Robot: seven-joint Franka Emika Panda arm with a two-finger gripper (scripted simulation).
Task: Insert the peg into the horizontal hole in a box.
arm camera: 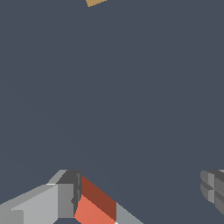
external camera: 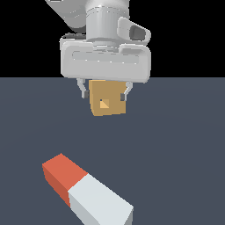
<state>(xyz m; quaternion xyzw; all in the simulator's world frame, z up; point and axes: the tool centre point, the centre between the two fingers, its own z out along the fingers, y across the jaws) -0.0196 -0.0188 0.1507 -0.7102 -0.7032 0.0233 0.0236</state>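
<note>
- Tool (external camera: pixel 104 91) hung open at upper centre of the exterior frame, fingers (external camera: pixel 82 90) spread wide, nothing held.
- Box (external camera: pixel 107 98) sat on the dark desk (external camera: pixel 184 145) behind the tool, seen between the fingers; tan-orange, slightly rotated.
- Hole (external camera: pixel 104 103) was visible at the middle of the box's near face, small and square.
- Peg (external camera: pixel 85 190) lay flat on the desk at lower centre of the exterior frame, well apart from the box; red-orange half toward upper left, white half toward lower right.
- Wrist view: the peg's red-orange end showed just beside one finger; contact unclear. Only a corner of the box showed at the frame edge.
</note>
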